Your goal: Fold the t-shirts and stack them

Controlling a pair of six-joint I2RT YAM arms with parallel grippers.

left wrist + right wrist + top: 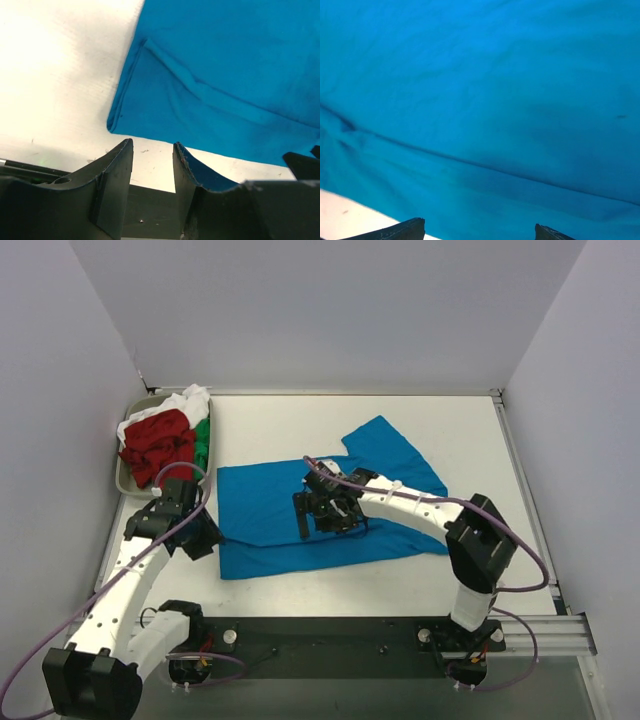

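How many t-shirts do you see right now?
4. Blue t-shirt spread mid-table; red t-shirt, white t-shirt and green t-shirt heaped in the grey tray, far left. Others may be hidden under that heap.

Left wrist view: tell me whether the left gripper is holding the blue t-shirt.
No: the left gripper stands open and empty, with the blue t-shirt lying beyond it.

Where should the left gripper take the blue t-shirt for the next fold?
Take the folded corner of the blue t-shirt nearest the left gripper. Come in low from the bare table on its left. The layers end there in a thin free edge with nothing lying on it, and the open gripper faces it.
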